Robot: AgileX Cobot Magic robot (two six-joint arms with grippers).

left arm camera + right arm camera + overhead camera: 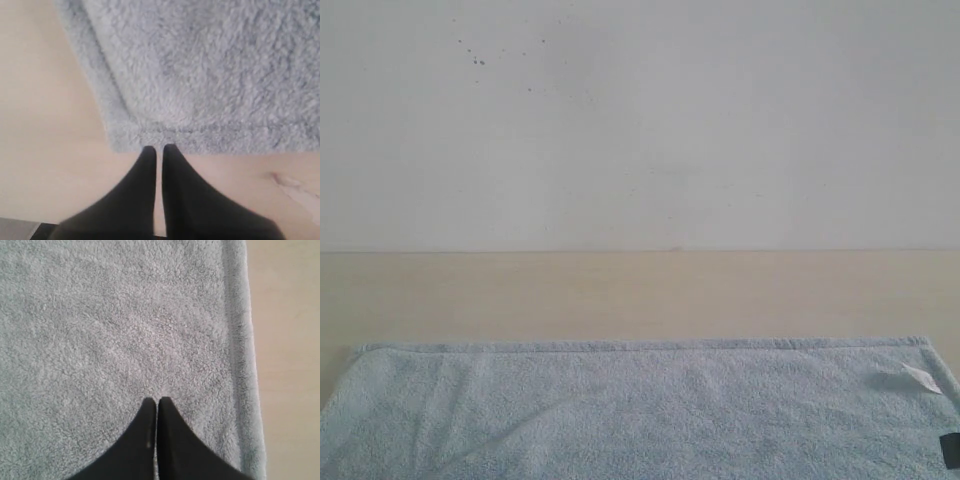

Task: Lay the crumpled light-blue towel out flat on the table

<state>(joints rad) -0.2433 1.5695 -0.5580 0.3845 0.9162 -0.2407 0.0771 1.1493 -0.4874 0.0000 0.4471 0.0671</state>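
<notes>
The light-blue towel (640,410) lies spread out along the near part of the beige table (620,295), its far hem straight and its white care tag (920,378) near the far right corner. In the left wrist view my left gripper (159,148) is shut and holds nothing. Its tips sit at the hem of a towel (210,75) corner, over bare table (45,125). My right gripper (157,401) is shut and empty too, well above the towel (125,325) beside one hemmed edge, with table (290,340) beyond.
A plain white wall (640,120) with dark specks rises behind the table. A small dark patch (949,450) shows at the right edge of the exterior view; I cannot tell what it is. A pale smear (292,182) marks the table near the left gripper.
</notes>
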